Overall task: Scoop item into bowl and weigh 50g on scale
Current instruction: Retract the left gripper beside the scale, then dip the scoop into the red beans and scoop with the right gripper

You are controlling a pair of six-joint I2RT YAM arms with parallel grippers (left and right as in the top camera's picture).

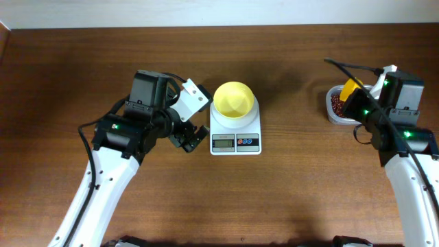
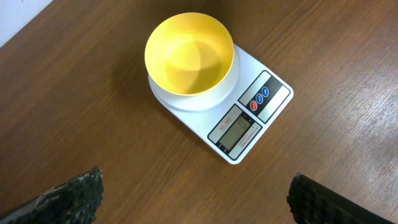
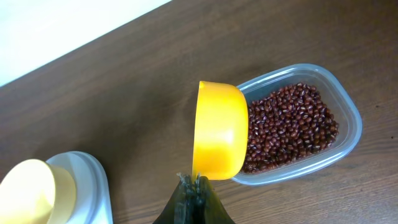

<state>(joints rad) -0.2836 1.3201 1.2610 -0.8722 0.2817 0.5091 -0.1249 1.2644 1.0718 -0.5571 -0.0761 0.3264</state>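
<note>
The pale yellow bowl (image 1: 235,99) sits empty on the white scale (image 1: 235,140) at the table's middle; both show in the left wrist view, bowl (image 2: 189,53) and scale (image 2: 261,115). My left gripper (image 1: 190,139) is open and empty just left of the scale; its fingertips frame bare wood (image 2: 196,193). My right gripper (image 3: 195,184) is shut on the handle of a yellow scoop (image 3: 219,129), held on its side high above a clear container of red-brown beans (image 3: 292,124). From overhead the scoop (image 1: 350,89) covers part of the beans (image 1: 337,103).
The clear container (image 1: 334,117) stands at the right, well away from the scale. A pale wall edge runs along the table's far side (image 1: 206,14). The bowl and scale corner show at the lower left of the right wrist view (image 3: 37,186).
</note>
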